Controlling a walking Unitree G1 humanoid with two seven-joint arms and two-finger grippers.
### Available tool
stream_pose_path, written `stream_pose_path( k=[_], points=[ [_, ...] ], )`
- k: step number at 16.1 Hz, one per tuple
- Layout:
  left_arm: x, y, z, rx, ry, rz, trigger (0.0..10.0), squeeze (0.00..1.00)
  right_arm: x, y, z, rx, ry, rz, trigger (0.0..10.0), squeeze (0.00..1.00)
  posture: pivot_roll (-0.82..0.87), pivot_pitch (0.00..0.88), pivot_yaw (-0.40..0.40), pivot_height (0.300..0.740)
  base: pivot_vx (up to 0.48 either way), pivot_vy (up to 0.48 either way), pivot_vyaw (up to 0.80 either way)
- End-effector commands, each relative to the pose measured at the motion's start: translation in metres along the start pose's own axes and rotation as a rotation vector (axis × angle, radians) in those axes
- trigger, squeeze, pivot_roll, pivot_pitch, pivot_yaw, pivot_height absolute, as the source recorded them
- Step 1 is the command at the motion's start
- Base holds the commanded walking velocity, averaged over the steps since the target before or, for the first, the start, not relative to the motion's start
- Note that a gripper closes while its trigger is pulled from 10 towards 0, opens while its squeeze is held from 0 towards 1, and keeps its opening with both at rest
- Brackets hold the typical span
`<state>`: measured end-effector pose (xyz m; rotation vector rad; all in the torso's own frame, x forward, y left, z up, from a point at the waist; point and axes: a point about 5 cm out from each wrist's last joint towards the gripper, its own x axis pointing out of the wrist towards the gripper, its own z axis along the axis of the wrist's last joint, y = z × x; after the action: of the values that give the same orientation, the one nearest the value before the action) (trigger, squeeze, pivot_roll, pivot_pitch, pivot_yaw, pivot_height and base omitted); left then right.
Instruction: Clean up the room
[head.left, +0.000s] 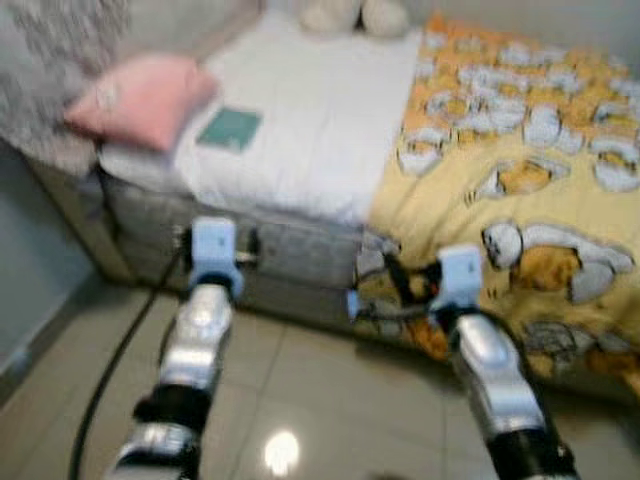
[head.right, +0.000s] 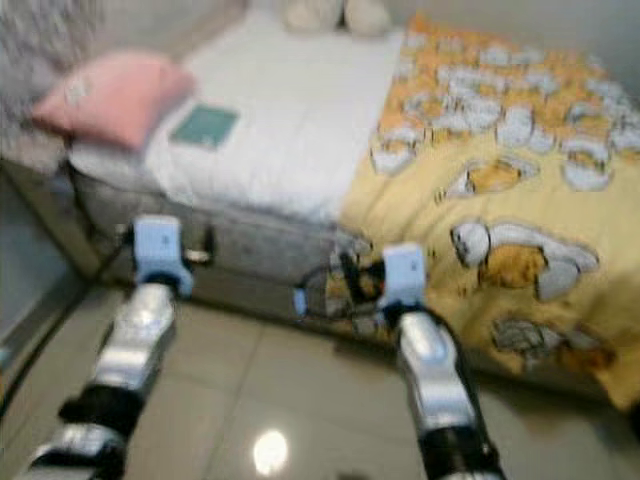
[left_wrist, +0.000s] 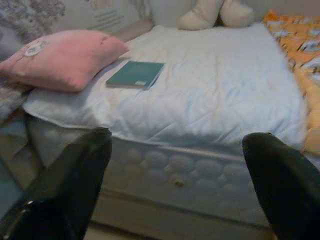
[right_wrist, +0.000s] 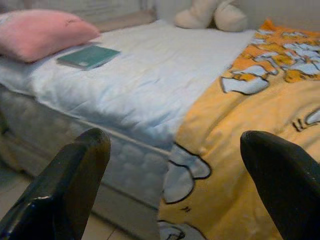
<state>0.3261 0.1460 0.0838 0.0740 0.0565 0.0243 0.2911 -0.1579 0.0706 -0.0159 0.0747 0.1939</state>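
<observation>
A bed (head.left: 310, 130) with a white quilt stands before me. On it lie a pink pillow (head.left: 145, 98), a green book (head.left: 230, 128) beside the pillow, and a cream plush toy (head.left: 355, 14) at the far end. A yellow cartoon-print blanket (head.left: 520, 190) covers the bed's right part and hangs over the near edge. My left gripper (left_wrist: 177, 185) is open, held in front of the mattress side below the book. My right gripper (right_wrist: 172, 185) is open too, held in front of the bed edge where quilt and blanket meet. Neither holds anything.
Glossy grey floor tiles (head.left: 300, 400) lie between me and the bed. A black cable (head.left: 120, 350) hangs from my left gripper. A patterned grey headboard or cushion (head.left: 50, 60) stands at the far left behind the pillow.
</observation>
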Motion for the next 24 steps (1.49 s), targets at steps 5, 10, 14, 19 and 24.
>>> stream_pose_path(
  k=[5, 10, 14, 19, 24],
  points=[
    [-0.013, 0.002, -0.012, -0.054, 0.034, -0.001, 10.0, 0.00, -0.001, -0.010, -0.005, 0.009, 0.033, -0.041, 10.0, 1.00, -0.04, 0.000, -0.010, 0.740, 0.349, 0.000, 0.31],
    [-0.060, 0.024, -0.017, -0.030, -0.042, -0.120, 10.0, 0.00, -0.052, -0.049, -0.017, 0.047, 0.039, -0.325, 10.0, 0.00, -0.06, 0.000, 0.013, 0.740, 0.000, 0.000, 0.00],
    [-0.046, 0.011, -0.024, -0.076, 0.031, -0.033, 10.0, 0.00, -0.039, -0.028, -0.022, 0.060, 0.052, -0.193, 10.0, 0.00, -0.05, 0.000, 0.017, 0.740, 0.266, -0.328, 0.63],
    [-0.056, 0.025, -0.037, -0.032, 0.126, 0.040, 10.0, 0.00, -0.028, -0.034, -0.009, 0.064, 0.021, -0.172, 10.0, 0.00, -0.04, 0.000, 0.015, 0.740, 0.342, -0.333, 0.60],
    [-0.054, 0.027, -0.037, 0.028, 0.161, 0.083, 10.0, 0.00, -0.018, -0.014, -0.014, 0.101, 0.042, -0.072, 10.0, 0.00, -0.03, 0.000, 0.006, 0.740, 0.321, -0.353, 0.60]
  ],
)
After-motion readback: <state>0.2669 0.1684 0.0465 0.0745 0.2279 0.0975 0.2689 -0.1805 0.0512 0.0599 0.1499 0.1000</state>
